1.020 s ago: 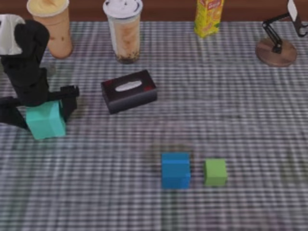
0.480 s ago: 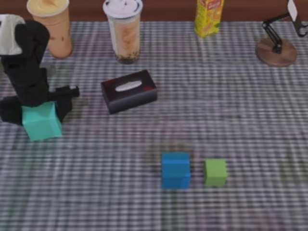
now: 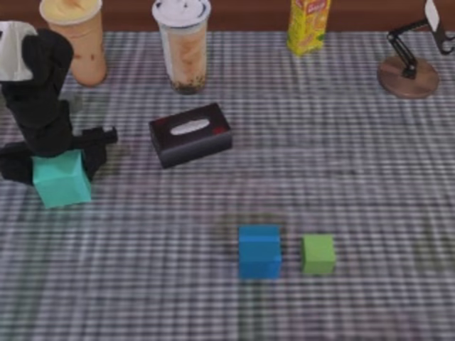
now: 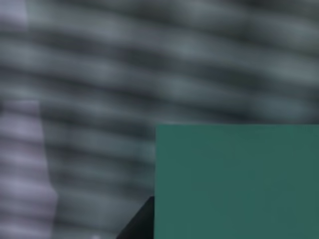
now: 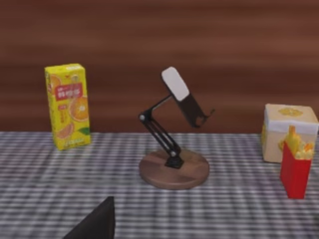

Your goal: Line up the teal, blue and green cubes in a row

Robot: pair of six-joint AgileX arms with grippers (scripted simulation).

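Note:
The large teal cube (image 3: pixel 62 183) sits at the table's left, and my left gripper (image 3: pixel 57 158) is shut on it, one black finger on each side. In the left wrist view the teal cube (image 4: pixel 237 181) fills the near corner with one fingertip (image 4: pixel 142 224) against its edge. The blue cube (image 3: pixel 259 250) and the small green cube (image 3: pixel 318 254) stand side by side at the front middle, a small gap between them. My right gripper (image 5: pixel 142 226) is out of the top view. Its wrist view shows one fingertip (image 5: pixel 99 221) with nothing against it.
A black tissue box (image 3: pixel 190 133) lies between the teal cube and the other two. Two drink cups (image 3: pixel 183 42) and a juice carton (image 3: pixel 308 25) line the back edge. A phone stand (image 3: pixel 409 71) is at the back right, with snack boxes (image 5: pixel 289 144) beside it.
Over the last second the teal cube shifted slightly left and squared up as the left fingers closed on it. Nothing has moved in the last half second.

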